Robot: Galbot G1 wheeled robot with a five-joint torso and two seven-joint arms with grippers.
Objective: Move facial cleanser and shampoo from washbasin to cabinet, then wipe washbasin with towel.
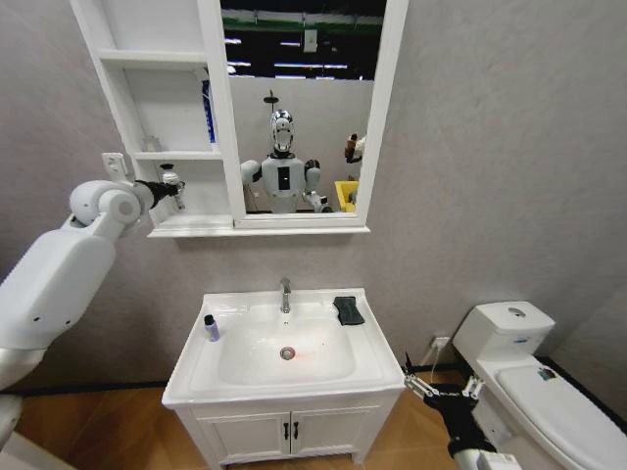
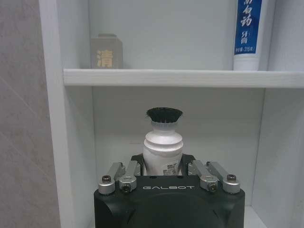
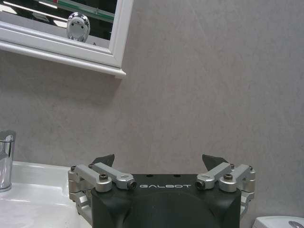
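We're holding the left gripper (image 1: 174, 186) at the left of the frame, inside the cabinet's (image 1: 182, 226) bottom niche, fingers clamped on a white bottle with a black cap (image 2: 163, 151). A small purple bottle (image 1: 211, 327) is sitting on the washbasin's (image 1: 186, 377) left rim, the towel (image 1: 348, 310) on its back right corner. The right gripper (image 1: 439, 386) is hanging lower right beside the basin, fingers apart.

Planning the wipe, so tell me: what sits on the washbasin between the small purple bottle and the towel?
In the head view, between the purple bottle and the towel on the washbasin rim stands the chrome faucet; the bowl lies before it.
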